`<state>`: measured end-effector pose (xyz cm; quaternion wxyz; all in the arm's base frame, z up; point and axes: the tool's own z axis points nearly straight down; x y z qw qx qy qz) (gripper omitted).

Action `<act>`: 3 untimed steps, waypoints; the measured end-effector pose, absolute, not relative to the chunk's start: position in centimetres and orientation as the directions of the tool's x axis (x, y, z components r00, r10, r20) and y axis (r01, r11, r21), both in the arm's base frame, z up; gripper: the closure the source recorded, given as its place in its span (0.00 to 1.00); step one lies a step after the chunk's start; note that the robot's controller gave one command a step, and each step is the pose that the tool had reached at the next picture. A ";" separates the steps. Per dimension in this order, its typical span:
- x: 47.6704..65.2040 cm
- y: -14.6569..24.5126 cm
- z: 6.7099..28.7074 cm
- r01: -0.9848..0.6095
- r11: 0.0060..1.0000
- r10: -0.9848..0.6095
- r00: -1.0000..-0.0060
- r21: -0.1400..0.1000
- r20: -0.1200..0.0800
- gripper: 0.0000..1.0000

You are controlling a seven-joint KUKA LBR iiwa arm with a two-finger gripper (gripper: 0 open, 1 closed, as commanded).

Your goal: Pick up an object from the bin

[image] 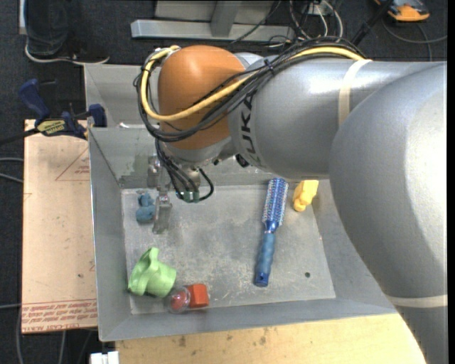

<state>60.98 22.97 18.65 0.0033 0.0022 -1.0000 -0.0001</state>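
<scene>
Small blue lump (146,208), seemingly beside end effector (161,212)

Around the grey bin (106,213) the floor (106,43) is dark, nearly black; behind the bin lies a pale grey metal bar (206,27); a blue clamp lies by its back left corner; an orange-and-black object (407,8) sits behind its right.

The grey metal bin (213,249) carries a blue hairbrush (269,231), a yellow toy (306,194), a green cup (151,276), a red block (198,295) and a small blue piece (146,210).
</scene>
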 end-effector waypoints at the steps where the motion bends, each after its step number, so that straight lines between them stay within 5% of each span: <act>1: 62.7 23.0 6.7 0.267 0.964 0.267 -0.964 0.000 0.002 0.00; 2: 63.4 22.8 10.1 0.431 0.902 0.432 -0.902 0.004 -0.003 0.00; 3: 63.1 24.3 11.0 0.729 0.685 0.729 -0.685 0.002 0.000 0.00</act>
